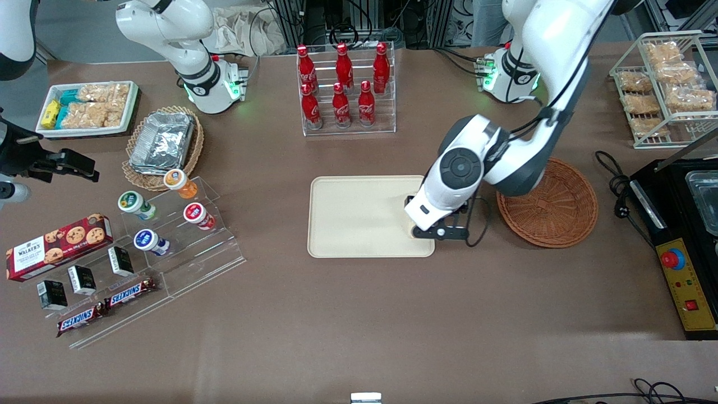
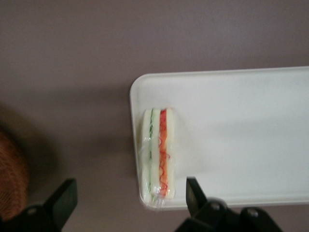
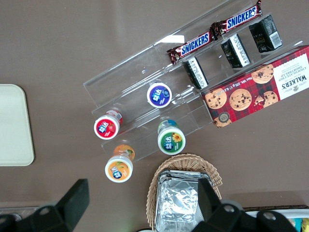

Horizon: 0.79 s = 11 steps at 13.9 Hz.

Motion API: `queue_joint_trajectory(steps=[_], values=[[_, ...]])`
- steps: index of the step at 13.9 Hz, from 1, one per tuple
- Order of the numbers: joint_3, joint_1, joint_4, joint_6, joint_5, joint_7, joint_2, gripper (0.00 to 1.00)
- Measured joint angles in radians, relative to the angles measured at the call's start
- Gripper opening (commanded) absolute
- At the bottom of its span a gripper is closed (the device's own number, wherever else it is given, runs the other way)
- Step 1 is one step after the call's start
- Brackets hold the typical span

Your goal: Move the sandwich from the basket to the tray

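Jaws (image 2: 130,203) wide over layered, wrapped sandwich (image 2: 157,153)

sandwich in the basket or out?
Out. The sandwich lies on the tray, at its corner nearest the basket. The gripper hovers above it, open and not touching.

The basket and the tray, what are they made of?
The basket looks like woven wicker: reddish-brown, with a ribbed weave. The tray seems to be smooth cream plastic, with a plain matte surface. The sandwich lies on it, under the open pincer.
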<state>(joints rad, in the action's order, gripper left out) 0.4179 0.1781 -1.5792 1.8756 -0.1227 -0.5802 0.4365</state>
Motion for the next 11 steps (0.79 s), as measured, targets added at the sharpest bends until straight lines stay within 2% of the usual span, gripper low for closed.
queue_joint_trajectory(steps=[3, 9, 11], values=[[-0.003, -0.074, 0.124, -0.086, 0.000, 0.022, -0.039, 1.00], [-0.016, -0.312, 0.149, -0.241, 0.059, 0.254, -0.174, 1.00], [-0.109, -0.299, 0.140, -0.296, 0.078, 0.309, -0.241, 1.00]])
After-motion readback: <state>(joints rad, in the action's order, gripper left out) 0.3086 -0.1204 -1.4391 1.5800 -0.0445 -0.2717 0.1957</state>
